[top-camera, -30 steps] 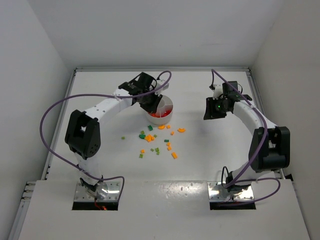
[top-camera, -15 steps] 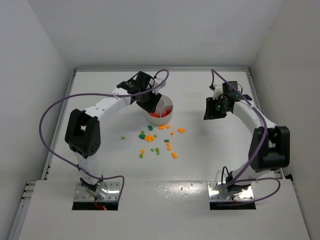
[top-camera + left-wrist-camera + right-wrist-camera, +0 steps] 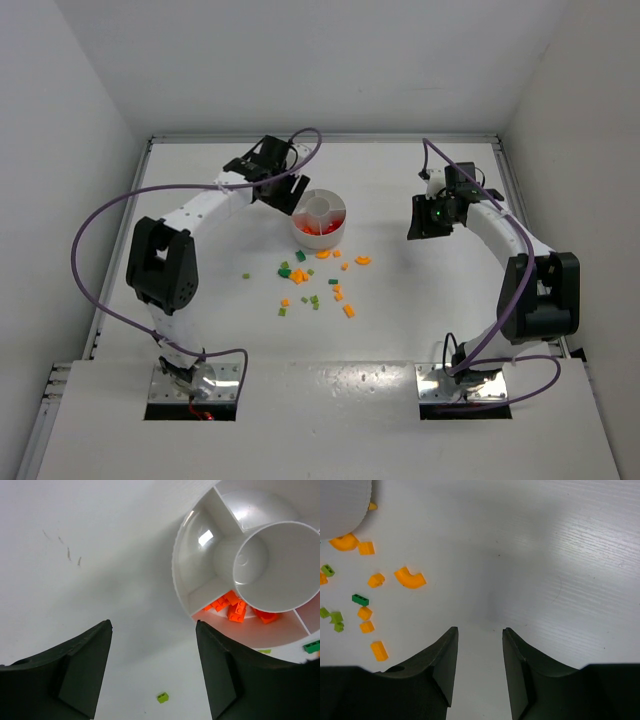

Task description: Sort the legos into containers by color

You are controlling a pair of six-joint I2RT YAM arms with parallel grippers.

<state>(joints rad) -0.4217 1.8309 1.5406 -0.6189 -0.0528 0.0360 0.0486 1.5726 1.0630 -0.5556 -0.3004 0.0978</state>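
Observation:
The round white dish (image 3: 335, 235) stands at the table's middle back, with a central cup (image 3: 277, 567) and wedge sections. Two wedges hold several red bricks (image 3: 235, 607); the other wedges that show look empty. Loose orange and green bricks (image 3: 315, 280) lie scattered in front of the dish. My left gripper (image 3: 281, 200) is open and empty just left of the dish, above bare table with one small green brick (image 3: 162, 697) between its fingers. My right gripper (image 3: 418, 232) is open and empty at the right, over bare table, right of the orange curved brick (image 3: 410, 578).
White walls enclose the table on the left, back and right. Purple cables arc from both arms. The dish's ribbed outer wall (image 3: 342, 505) shows at the top left of the right wrist view.
My left gripper has moved off the dish to the left and back; the dish's cup now shows uncovered. The right arm has not moved.

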